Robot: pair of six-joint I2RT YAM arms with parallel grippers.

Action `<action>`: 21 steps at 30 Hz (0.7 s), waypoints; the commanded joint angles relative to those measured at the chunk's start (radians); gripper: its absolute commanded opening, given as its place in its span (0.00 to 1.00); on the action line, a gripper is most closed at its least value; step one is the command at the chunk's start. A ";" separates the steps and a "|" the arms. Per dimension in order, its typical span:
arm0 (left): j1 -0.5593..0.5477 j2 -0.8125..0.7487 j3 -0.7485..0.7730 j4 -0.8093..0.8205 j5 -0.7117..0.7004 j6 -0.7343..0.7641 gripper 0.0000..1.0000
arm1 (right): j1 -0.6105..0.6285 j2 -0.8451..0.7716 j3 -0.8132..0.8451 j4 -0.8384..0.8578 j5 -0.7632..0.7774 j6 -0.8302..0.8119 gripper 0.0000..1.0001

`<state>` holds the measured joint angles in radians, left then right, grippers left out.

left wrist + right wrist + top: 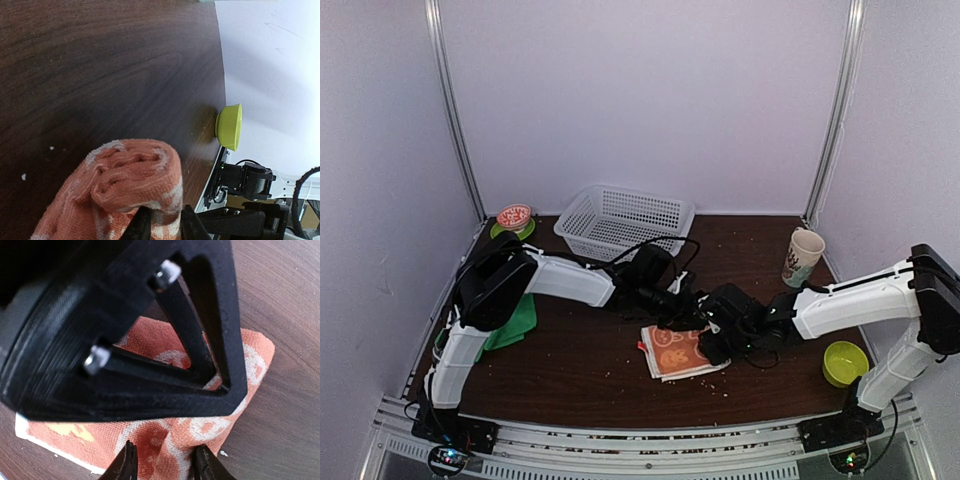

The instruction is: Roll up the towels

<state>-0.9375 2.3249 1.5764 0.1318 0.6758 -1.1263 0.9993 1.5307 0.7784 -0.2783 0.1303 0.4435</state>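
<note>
First, nearest the arm bases, right side: a yellow-green bowl (844, 362) on the table (570, 380), well apart from the work.

Item, near centre: orange towel (678, 355), white cartoon prints, lying on the dark wood. The near part is flat in layers. The far edge is turned up into a thick, loose roll, seen end-on in the left wrist view. Handling, by judgement: light, soft terry with no stiffness of its own, so the roll would likely slacken if let go. It is neither fragile nor slippery. Best taken at the roll's two ends, pinching through the outer layers, so both ends turn together.

Item, at that towel's far edge: the left gripper (162, 227), reaching in from the left, fingers clenched on cloth at the roll's end. The roll lies directly ahead of the fingertips. Beside it is the right gripper (165, 466), reaching in from the right, fingers part open astride a raised ridge of the same towel. The two grippers are nearly touching.

Item, left, farther back: green towel (517, 320), plain, bunched, partly beneath the left arm, with neither gripper near it.

Item, far right: a paper cup (803, 256), upright.

Item, far edge: a white basket (620, 218), and left of it a red-lidded tin (513, 216).
</note>
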 commanded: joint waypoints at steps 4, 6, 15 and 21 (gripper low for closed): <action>0.009 0.020 -0.007 -0.025 -0.024 0.011 0.09 | 0.006 -0.015 0.010 -0.001 -0.026 -0.011 0.43; 0.014 0.027 -0.014 -0.050 -0.034 0.009 0.01 | 0.006 -0.019 0.022 -0.013 -0.038 -0.012 0.44; 0.032 0.039 -0.034 -0.088 -0.070 0.012 0.00 | 0.003 -0.081 0.035 -0.059 -0.040 0.001 0.52; 0.033 0.049 -0.029 -0.086 -0.062 0.007 0.00 | -0.035 -0.170 0.027 -0.069 -0.057 0.038 0.53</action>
<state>-0.9142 2.3360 1.5597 0.0586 0.6353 -1.1244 0.9932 1.4284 0.7952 -0.3283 0.0872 0.4477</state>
